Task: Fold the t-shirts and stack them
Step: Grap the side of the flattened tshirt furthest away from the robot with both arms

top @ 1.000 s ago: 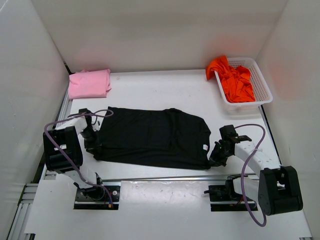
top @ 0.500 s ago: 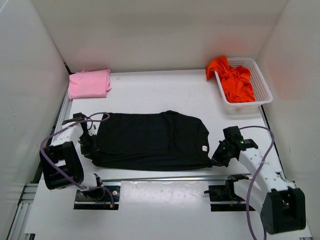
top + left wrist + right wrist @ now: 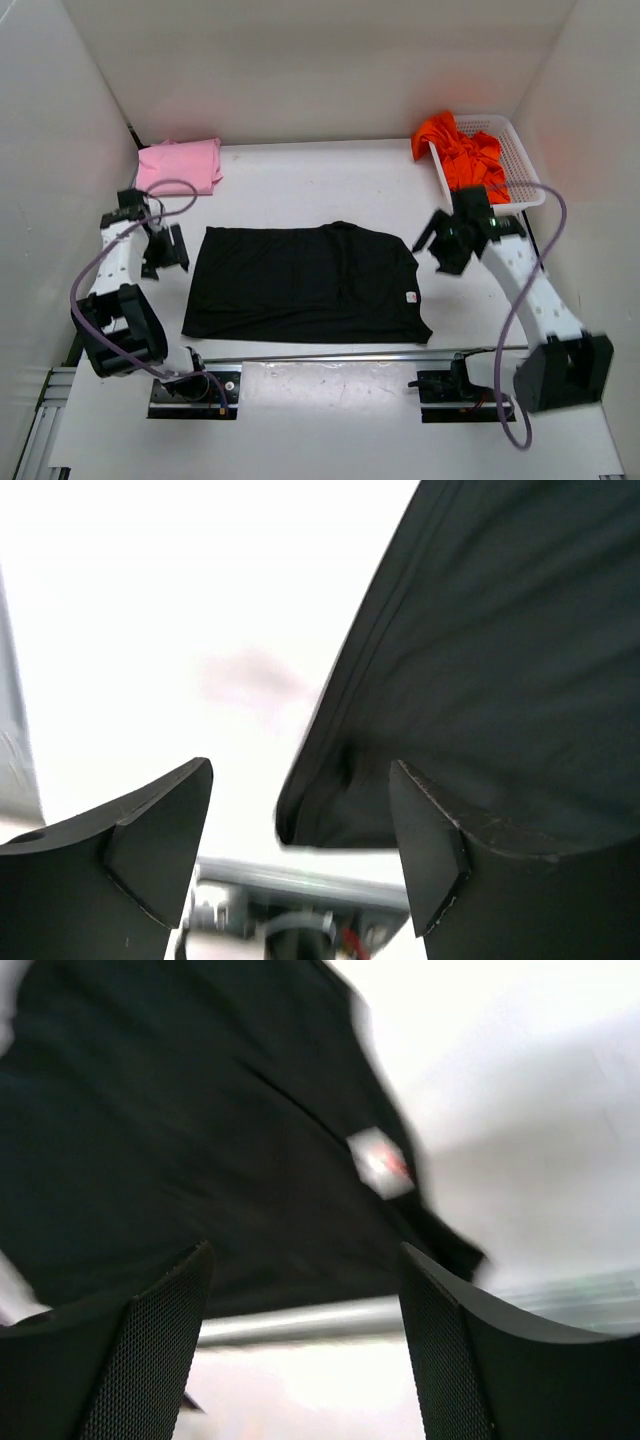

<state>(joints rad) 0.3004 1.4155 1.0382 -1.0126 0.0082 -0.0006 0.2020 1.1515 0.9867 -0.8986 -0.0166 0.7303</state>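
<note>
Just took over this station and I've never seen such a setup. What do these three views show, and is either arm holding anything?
Two robot arms are bolted at the near edge of a white table. The wide picture comes from a fixed camera above and behind them. The other two come from a camera on each wrist, looking past that arm's fingers. A black t-shirt lies flat between the arms. A folded pink t-shirt sits at the far left corner, and an orange-red t-shirt is bunched in a white basket at far right. The left end effector and the right end effector hover open near the black t-shirt's sides, holding nothing.
</note>
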